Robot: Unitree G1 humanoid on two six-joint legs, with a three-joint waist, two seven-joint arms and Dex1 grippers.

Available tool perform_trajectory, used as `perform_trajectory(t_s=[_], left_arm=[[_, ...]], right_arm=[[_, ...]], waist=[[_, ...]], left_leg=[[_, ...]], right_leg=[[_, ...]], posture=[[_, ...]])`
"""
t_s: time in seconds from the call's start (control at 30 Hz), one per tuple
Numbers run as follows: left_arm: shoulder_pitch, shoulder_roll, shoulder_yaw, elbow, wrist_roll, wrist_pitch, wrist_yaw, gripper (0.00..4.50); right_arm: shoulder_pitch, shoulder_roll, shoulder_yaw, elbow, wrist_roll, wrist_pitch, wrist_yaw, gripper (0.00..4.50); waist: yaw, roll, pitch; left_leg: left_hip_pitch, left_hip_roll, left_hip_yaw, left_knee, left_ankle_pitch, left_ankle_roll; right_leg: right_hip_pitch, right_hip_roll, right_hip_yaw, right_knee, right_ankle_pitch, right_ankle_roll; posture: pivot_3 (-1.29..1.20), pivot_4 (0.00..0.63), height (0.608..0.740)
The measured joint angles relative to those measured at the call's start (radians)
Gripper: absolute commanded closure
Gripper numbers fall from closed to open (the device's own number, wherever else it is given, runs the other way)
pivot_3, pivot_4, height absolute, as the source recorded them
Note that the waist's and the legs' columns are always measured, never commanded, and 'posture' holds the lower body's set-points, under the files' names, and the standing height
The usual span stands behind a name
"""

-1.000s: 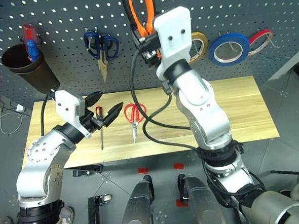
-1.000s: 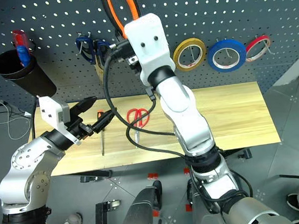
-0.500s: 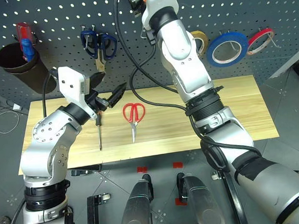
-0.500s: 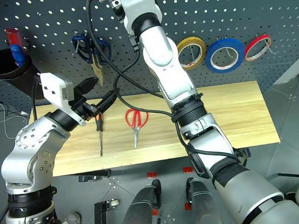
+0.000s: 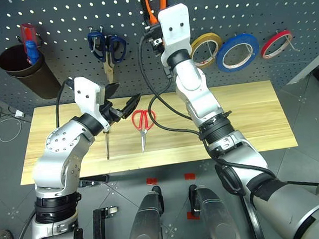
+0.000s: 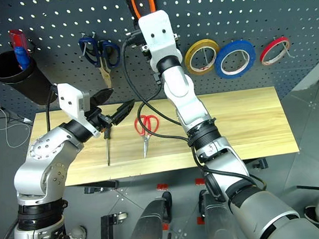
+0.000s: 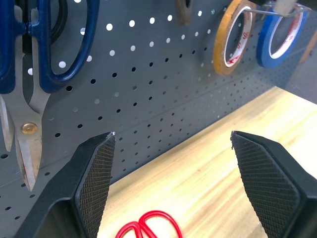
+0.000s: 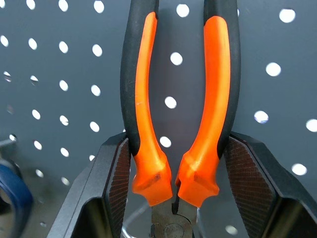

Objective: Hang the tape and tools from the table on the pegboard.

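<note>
My right gripper (image 8: 176,145) is shut on the orange-and-black pliers (image 8: 143,99). It holds them by the lower handles, high in front of the dark pegboard (image 5: 50,18), and the handles (image 5: 152,1) point up. The blue tape (image 5: 219,53) hangs on a pegboard hook to the right of that arm. Red-handled scissors (image 5: 142,132) lie on the wooden table (image 5: 246,114). The slim screwdriver (image 5: 107,147) lies just left of them, its handle partly hidden by my left gripper (image 5: 123,98). That gripper hovers open and empty above the table.
Blue-handled scissors (image 5: 106,47) hang on the pegboard at upper left. A black cup (image 5: 23,68) holding red and blue items is mounted further left. A yellow tape ring (image 7: 219,47) and a red one (image 5: 273,38) flank the blue tape. Black cables trail from my right arm.
My right arm has stretched out toward the pegboard. Its gripper with the pliers rose past the top edge, then came back into view. The left gripper has barely moved and stays open.
</note>
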Motion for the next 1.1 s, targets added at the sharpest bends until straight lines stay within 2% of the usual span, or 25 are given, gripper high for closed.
perform_trajectory(t_s=[0.27,0.3,0.4,0.47,0.53,0.73,0.9,1.0,1.1], left_arm=[[0.002,-0.031,-0.006,0.017,0.042,-0.034,0.034,0.58],[0.009,-0.032,-0.007,0.017,0.043,-0.034,0.035,0.58],[0.03,-0.04,-0.014,0.018,0.048,-0.032,0.04,0.04],[0.036,-0.041,-0.015,0.019,0.056,-0.031,0.047,0.0],[0.046,-0.041,-0.021,0.019,0.067,-0.027,0.056,0.0],[0.171,-0.04,-0.079,0.005,0.128,0.099,0.124,0.0],[0.222,-0.083,-0.1,0.005,0.166,0.22,0.211,0.0],[0.181,-0.185,-0.131,0.067,0.209,0.287,0.304,0.0],[0.14,-0.263,-0.175,0.178,0.251,0.293,0.365,0.0]], right_arm=[[0.035,0.02,-0.004,-0.023,0.03,0.051,0.001,1.96],[0.049,0.026,-0.007,-0.047,0.037,0.062,0.01,1.61],[0.073,0.036,-0.017,-0.097,0.065,0.118,0.012,0.67],[0.101,0.037,-0.017,-0.128,0.067,0.156,0.015,0.05],[0.137,0.036,-0.012,-0.185,0.068,0.211,0.027,0.05],[0.355,0.012,0.039,-0.576,0.123,0.516,0.143,0.05],[0.566,-0.072,0.11,-0.873,0.238,0.8,0.288,0.05],[0.696,-0.175,0.163,-1.05,0.309,0.908,0.387,0.05],[0.757,-0.197,0.176,-1.085,0.366,0.996,0.427,0.05]], waist=[[0.0,0.0,0.0],[0.0,0.0,0.0],[0.0,0.0,0.0],[0.0,0.0,0.0],[0.0,0.0,0.0],[-0.002,0.0,0.0],[-0.001,0.0,0.0],[0.006,0.0,0.0],[0.0,-0.002,0.002]], left_leg=[[0.0,0.0,0.0,0.0,0.0,0.0],[0.0,0.0,0.0,0.0,0.0,0.0],[0.0,0.0,0.0,0.0,0.0,0.0],[0.0,0.0,0.0,0.0,0.0,0.0],[0.0,0.0,0.0,0.0,0.0,0.0],[0.0,0.0,-0.001,0.0,-0.001,0.001],[0.0,0.0,-0.002,0.001,-0.003,0.005],[0.002,-0.001,-0.003,0.002,-0.003,0.005],[0.001,-0.002,-0.002,0.004,-0.003,0.005]], right_leg=[[0.0,0.0,0.0,0.0,0.0,0.0],[0.0,0.0,0.0,0.0,0.0,0.0],[0.0,0.0,0.0,0.0,0.0,0.0],[0.0,0.0,0.0,0.0,0.0,0.0],[0.0,0.0,0.0,0.0,0.0,0.0],[0.001,0.0,0.001,-0.001,0.0,0.0],[0.0,0.0,0.001,0.001,0.0,0.0],[0.002,-0.001,0.0,0.003,0.0,0.001],[0.001,-0.001,0.001,0.007,0.0,0.001]], posture=[[0.01,0.418,0.74],[0.01,0.418,0.74],[0.0,0.418,0.74],[0.0,0.419,0.74],[-0.01,0.418,0.74],[-0.01,0.421,0.74],[-0.02,0.425,0.74],[-0.02,0.425,0.74],[-0.03,0.426,0.74]])
